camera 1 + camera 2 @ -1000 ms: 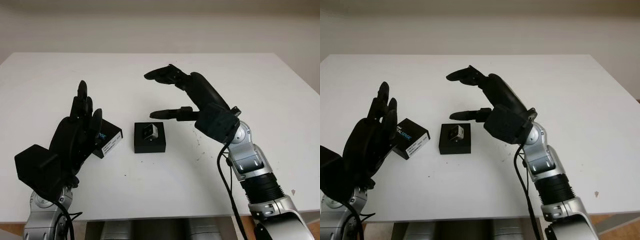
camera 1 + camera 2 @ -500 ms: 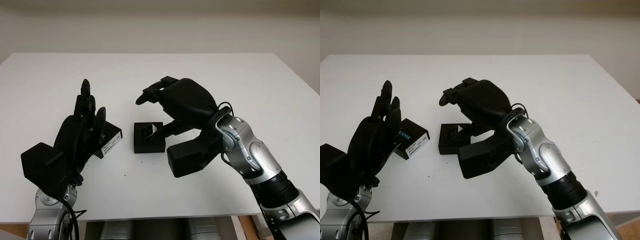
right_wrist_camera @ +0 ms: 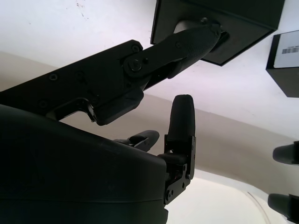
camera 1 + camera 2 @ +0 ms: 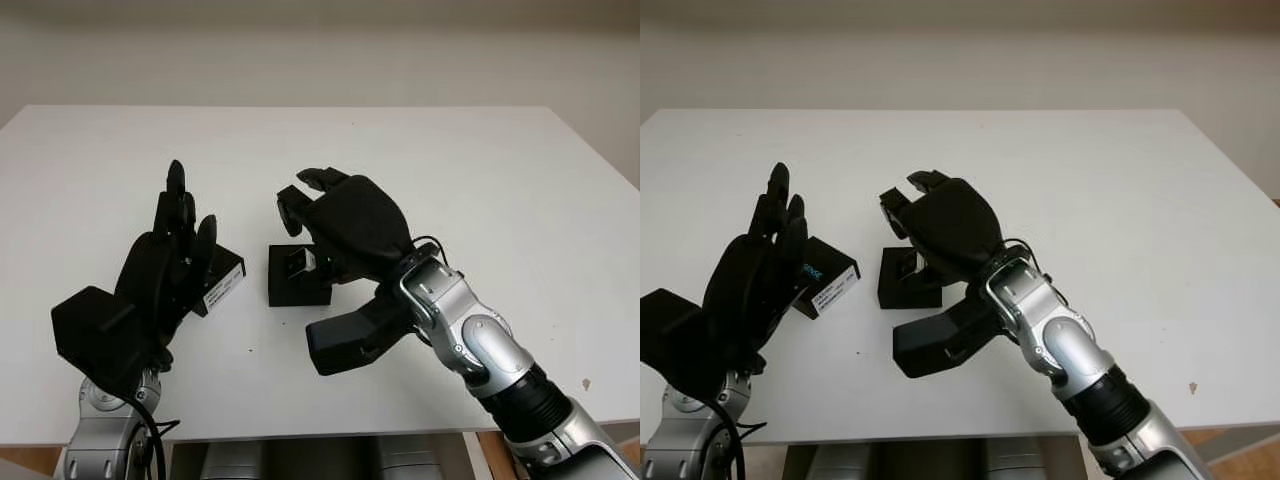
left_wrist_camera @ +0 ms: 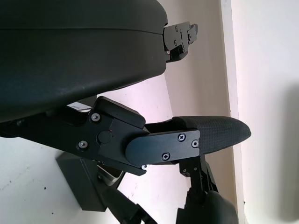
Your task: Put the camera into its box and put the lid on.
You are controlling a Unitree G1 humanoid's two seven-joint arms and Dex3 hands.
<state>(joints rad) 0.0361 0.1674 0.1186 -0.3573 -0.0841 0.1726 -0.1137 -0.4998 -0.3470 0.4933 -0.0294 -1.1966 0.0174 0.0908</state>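
The black box sits open at the middle of the white table, with the silver camera inside it. My right hand hovers palm-down right over the box, open. In the right wrist view one of its fingers reaches down onto the camera in the box. The black lid, with a white label, lies just left of the box. My left hand stands open, upright, beside and partly in front of the lid.
The table's far edge meets a plain wall. Bare table surface stretches to the right of my right arm and behind the box.
My right hand has turned palm-down and swung in over the box, its finger now on the camera. My left hand has edged slightly towards the lid.
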